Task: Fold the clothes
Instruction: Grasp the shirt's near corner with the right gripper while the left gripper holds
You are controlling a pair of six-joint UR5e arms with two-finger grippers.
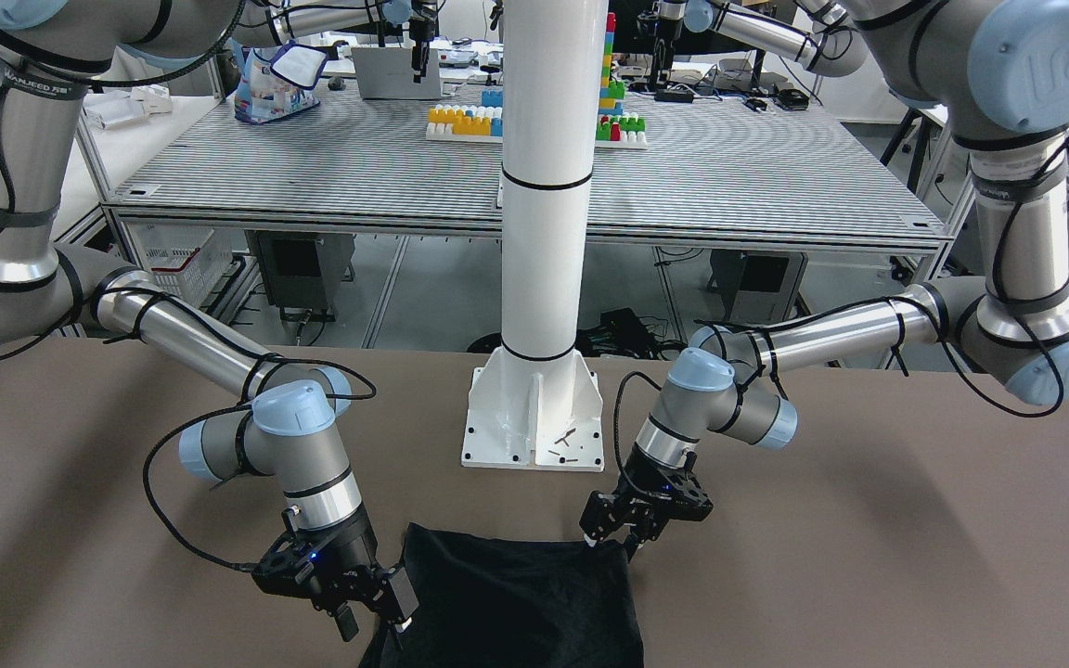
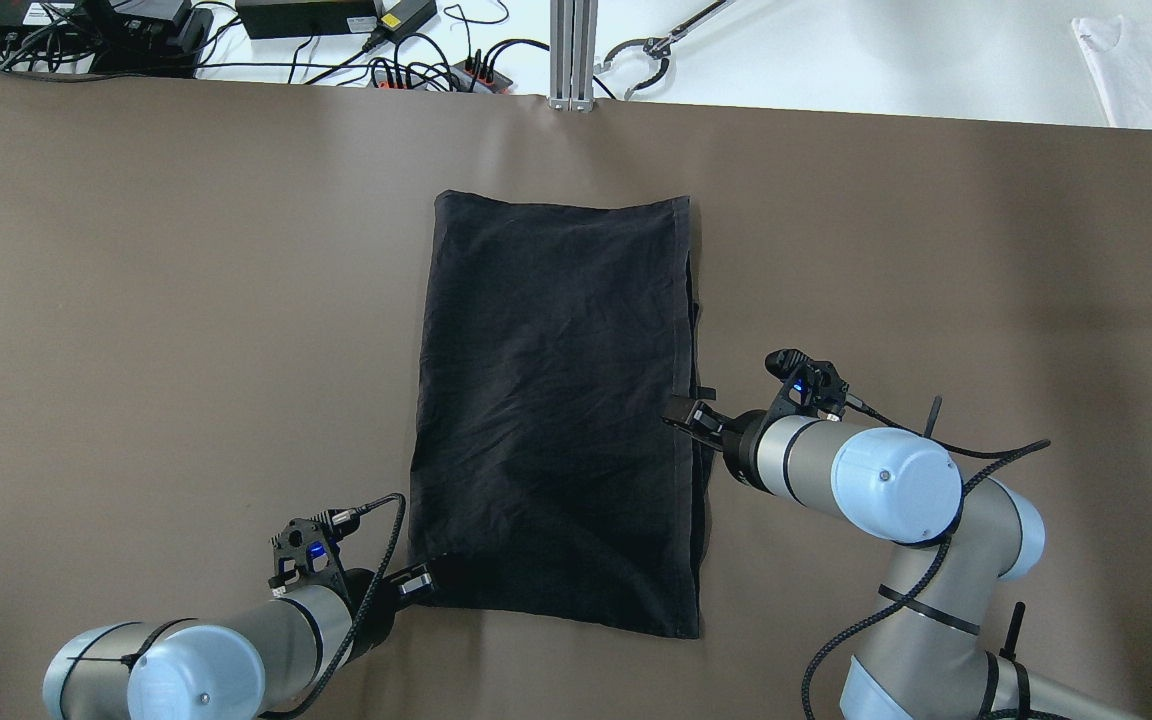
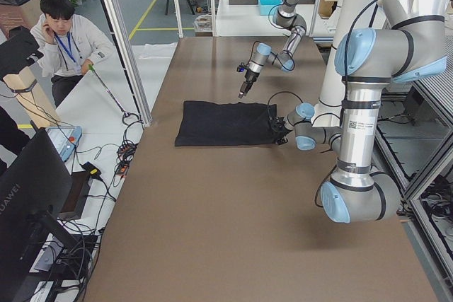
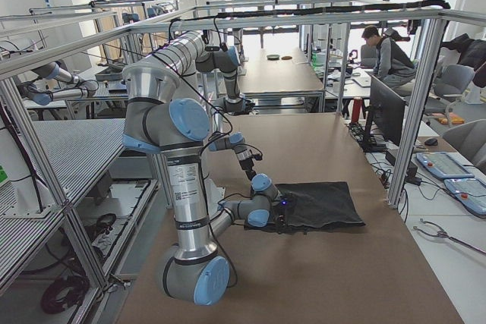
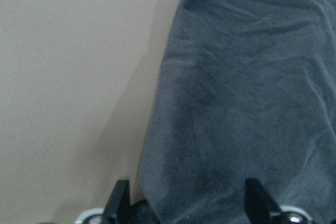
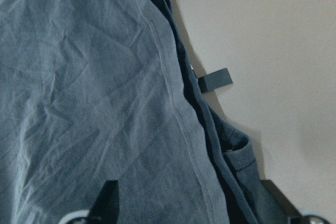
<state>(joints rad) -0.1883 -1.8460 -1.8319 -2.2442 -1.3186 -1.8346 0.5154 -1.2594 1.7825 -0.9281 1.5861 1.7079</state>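
The fingers (image 5: 118,203) of the left gripper (image 2: 424,581) are being held apart astride the lower-left corner of the black garment (image 2: 556,420), mid-frame overhead; the right gripper (image 2: 684,412) is being held likewise astride its right edge.

Black garment (image 2: 556,410) is lying flat on the table (image 2: 136,300), long side running away from the robot, left gripper (image 2: 421,580) sitting at its near-left corner, right gripper (image 2: 686,415) meeting its right edge around midway.
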